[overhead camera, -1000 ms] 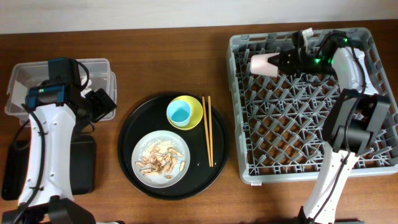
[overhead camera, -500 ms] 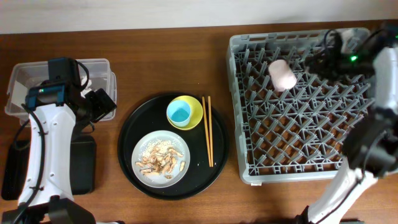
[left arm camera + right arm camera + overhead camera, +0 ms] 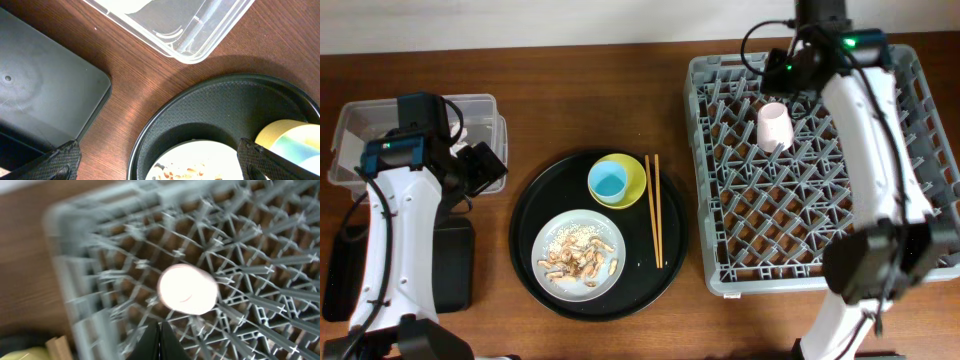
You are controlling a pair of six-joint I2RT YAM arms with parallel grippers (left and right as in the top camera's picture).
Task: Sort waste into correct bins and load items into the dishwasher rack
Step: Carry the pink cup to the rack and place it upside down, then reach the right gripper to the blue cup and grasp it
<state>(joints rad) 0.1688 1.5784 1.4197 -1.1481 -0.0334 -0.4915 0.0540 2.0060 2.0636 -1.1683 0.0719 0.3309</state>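
The pink cup (image 3: 773, 125) stands mouth down among the pegs of the grey dishwasher rack (image 3: 820, 260), free of any gripper; it also shows in the right wrist view (image 3: 187, 289). My right gripper (image 3: 786, 72) hovers above the rack's far side, shut and empty (image 3: 161, 340). The blue cup (image 3: 608, 182) sits in the yellow-green bowl (image 3: 633, 176). The chopsticks (image 3: 654, 210) lie beside it. The plate (image 3: 560, 232) holds brownish food scraps (image 3: 578, 260). My left gripper (image 3: 480, 170) is open and empty (image 3: 160, 160) between the clear box (image 3: 470, 105) and the plate (image 3: 200, 155). No napkins are in view.
Bowl, plate and chopsticks rest on the large round black tray (image 3: 535, 200), also in the left wrist view (image 3: 225, 100). The shallow black tray (image 3: 452, 265) lies on the wooden table in front of the clear box, mostly under my left arm.
My right gripper has let go of the pink cup, which now stands mouth down in the rack. The right arm has swung round above the rack's far side. The left arm has not moved.
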